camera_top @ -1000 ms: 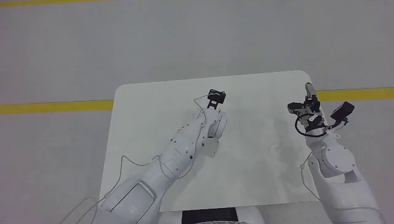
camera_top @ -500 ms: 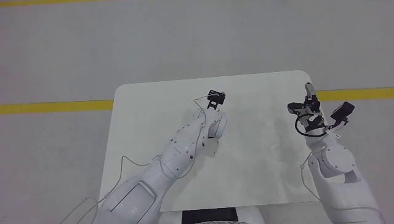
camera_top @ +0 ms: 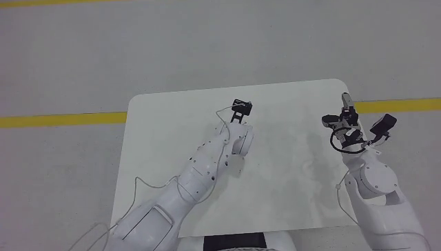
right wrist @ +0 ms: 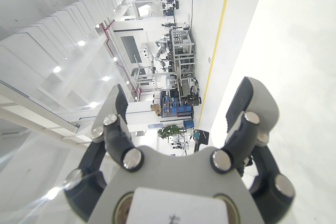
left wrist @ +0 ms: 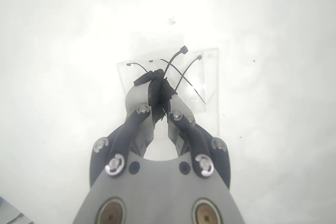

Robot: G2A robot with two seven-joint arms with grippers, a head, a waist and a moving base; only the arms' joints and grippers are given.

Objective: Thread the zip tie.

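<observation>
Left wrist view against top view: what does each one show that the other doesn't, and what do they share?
Left wrist view: black zip ties crossing on a clear tray, and the left gripper with its fingers closed together among them. Whether they pinch one cannot be told. Top view: the outline of the white table, the right gripper near its far right corner, and yellow floor lines. Both: the left gripper above the table surface.
</observation>
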